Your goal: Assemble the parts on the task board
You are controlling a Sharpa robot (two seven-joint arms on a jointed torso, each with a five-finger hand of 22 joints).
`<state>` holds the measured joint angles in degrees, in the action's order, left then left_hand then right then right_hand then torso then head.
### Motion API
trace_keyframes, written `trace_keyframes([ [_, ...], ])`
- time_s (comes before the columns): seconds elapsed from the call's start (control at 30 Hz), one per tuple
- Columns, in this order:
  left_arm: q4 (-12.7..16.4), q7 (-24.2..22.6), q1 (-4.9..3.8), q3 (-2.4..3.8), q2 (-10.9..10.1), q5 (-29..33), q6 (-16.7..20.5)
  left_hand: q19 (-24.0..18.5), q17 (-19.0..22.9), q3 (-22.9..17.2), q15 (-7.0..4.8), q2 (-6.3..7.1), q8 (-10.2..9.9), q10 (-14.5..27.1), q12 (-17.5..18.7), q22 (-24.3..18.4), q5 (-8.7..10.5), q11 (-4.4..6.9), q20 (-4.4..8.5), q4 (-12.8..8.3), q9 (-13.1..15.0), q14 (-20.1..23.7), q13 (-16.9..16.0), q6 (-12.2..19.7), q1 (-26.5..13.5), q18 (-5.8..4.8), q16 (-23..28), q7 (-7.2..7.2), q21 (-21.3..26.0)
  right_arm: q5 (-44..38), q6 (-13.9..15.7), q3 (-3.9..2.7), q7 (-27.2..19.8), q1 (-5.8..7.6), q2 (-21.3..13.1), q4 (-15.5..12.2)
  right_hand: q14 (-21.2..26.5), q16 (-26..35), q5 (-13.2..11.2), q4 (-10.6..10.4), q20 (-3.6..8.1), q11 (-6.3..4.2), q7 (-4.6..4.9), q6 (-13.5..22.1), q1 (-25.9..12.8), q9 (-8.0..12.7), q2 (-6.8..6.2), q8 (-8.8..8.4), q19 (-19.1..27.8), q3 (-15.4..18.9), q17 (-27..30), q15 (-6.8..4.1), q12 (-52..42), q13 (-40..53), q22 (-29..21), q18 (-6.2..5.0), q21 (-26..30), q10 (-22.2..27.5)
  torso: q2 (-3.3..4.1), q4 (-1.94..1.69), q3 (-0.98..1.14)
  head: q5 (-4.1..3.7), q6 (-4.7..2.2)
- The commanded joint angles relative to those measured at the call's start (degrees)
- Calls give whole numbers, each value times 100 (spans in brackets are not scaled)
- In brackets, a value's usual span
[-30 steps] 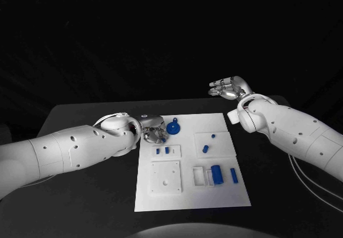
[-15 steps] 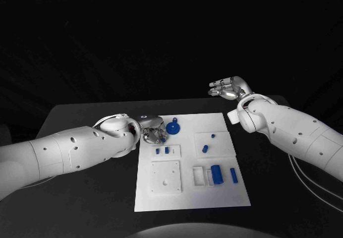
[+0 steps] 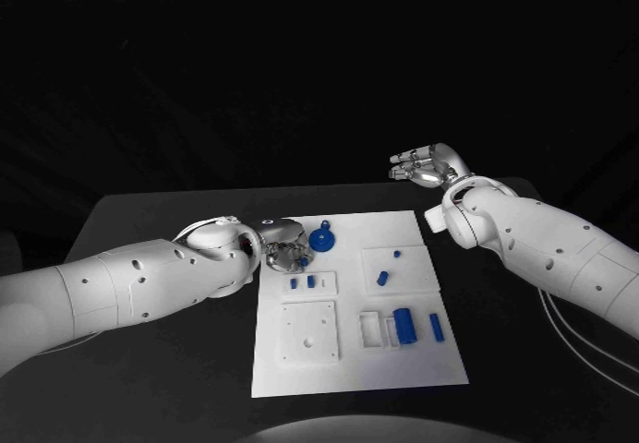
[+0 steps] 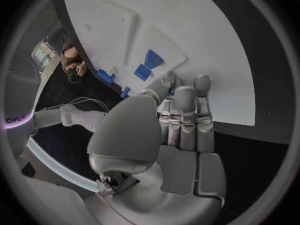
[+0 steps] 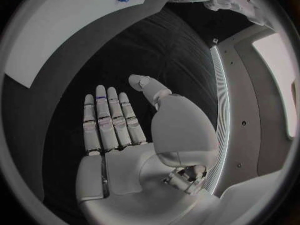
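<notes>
On the task board (image 3: 349, 369) blue parts (image 3: 403, 324) lie loose, assembly seemingly barely begun; left hand (image 3: 283, 249) holds a small blue part over its far-left corner, right hand (image 3: 427, 164) idles open off-board.

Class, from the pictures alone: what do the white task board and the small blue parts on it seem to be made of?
Task board: likely matte plastic; flat, even white, no glare, with raised and recessed blocks. Blue parts: probably moulded or printed plastic; uniform saturated colour, only a faint sheen. Neither can be confirmed by look alone.

black table (image 3: 160, 369), white task board (image 3: 359, 374) lying flat at its middle
</notes>
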<state>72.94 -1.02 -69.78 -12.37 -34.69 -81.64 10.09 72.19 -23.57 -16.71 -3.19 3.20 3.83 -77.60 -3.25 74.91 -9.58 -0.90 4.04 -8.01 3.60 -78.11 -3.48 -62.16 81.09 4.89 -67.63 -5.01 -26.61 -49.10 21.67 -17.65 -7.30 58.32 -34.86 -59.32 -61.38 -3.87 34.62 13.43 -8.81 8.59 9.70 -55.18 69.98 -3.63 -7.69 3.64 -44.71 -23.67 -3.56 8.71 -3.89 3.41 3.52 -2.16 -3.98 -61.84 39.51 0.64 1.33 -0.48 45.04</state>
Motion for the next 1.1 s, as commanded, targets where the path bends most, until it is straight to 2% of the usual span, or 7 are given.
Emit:
trace_keyframes([
  [0.03,18,-22,18,-6,-3,-19,35,-1,-8,-4,-38,57,-26,-41,-34,106,27,14,44,-30,-3,-9,-2,128,4,54,41,29,-34,-150,-52,-1,-77,-8,-8,-11,54,28,37,5,-3,0,-4,80,-10,12,8,-20,89,18,6,2,24,-9,-12,-28,41,47,1,1,-1,3,-3],
  [0.4,-23,-28,20,-4,-34,-17,169,5,-8,-23,-45,95,-26,-53,-32,104,49,14,60,-36,-3,-14,-2,232,34,34,59,33,-27,-166,-60,-1,-77,-25,-37,-19,71,26,131,26,-11,4,-1,94,-3,12,3,-19,99,6,5,8,22,-9,-10,-35,38,57,2,2,-1,6,-8],
  [0.57,-81,-54,20,0,-56,-2,218,-29,-12,-47,-3,102,-26,98,-28,109,37,-51,38,-42,-3,26,1,233,59,43,82,18,-11,-174,-102,-1,-71,-43,-81,-63,56,25,117,38,-9,1,-3,69,0,11,9,-18,88,-15,5,4,22,-9,-10,-38,36,49,1,4,-3,7,-19],
  [0.87,-135,-77,20,19,-146,31,240,-46,-17,-69,15,127,-26,131,-30,115,45,-70,11,-65,-3,42,1,231,82,75,86,16,-20,-320,-246,-1,-42,-119,-300,-341,-23,23,80,61,12,-6,-11,-34,-11,6,28,-13,-81,-47,4,-21,23,-9,0,-49,16,32,0,-3,-2,12,-52],
  [0.93,-168,-102,19,52,-182,80,285,-73,-11,-85,24,129,-23,143,-31,117,38,-84,2,-82,-3,64,0,191,104,86,105,-3,-23,-443,-358,-1,-29,-145,-389,-444,-131,14,19,70,43,-31,-31,-179,-19,-2,51,-5,-250,-106,1,-61,21,-10,11,-64,-10,-29,-3,-3,-3,11,-79],
  [0.97,-190,-124,19,80,-202,125,321,-95,1,-96,35,126,-18,173,-29,115,33,-99,-3,-88,-1,92,1,157,111,88,131,-24,-16,-521,-433,-1,-20,-158,-440,-500,-264,2,-37,77,85,-73,-68,-300,-36,-13,68,6,-586,-175,-4,-123,16,-11,32,-80,-59,-139,-3,0,-2,10,-91],
  [1.1,-339,-312,18,254,-288,605,539,-321,119,-144,102,132,-1,279,-36,99,2,-191,-56,-127,10,345,0,-137,131,108,397,-150,91,-923,-837,-2,78,-199,-686,-768,-771,-23,-247,98,269,-199,-163,-630,-53,-40,123,13,-1023,-298,-25,-307,28,-10,38,-103,-170,-491,-4,4,0,-4,-144],
])
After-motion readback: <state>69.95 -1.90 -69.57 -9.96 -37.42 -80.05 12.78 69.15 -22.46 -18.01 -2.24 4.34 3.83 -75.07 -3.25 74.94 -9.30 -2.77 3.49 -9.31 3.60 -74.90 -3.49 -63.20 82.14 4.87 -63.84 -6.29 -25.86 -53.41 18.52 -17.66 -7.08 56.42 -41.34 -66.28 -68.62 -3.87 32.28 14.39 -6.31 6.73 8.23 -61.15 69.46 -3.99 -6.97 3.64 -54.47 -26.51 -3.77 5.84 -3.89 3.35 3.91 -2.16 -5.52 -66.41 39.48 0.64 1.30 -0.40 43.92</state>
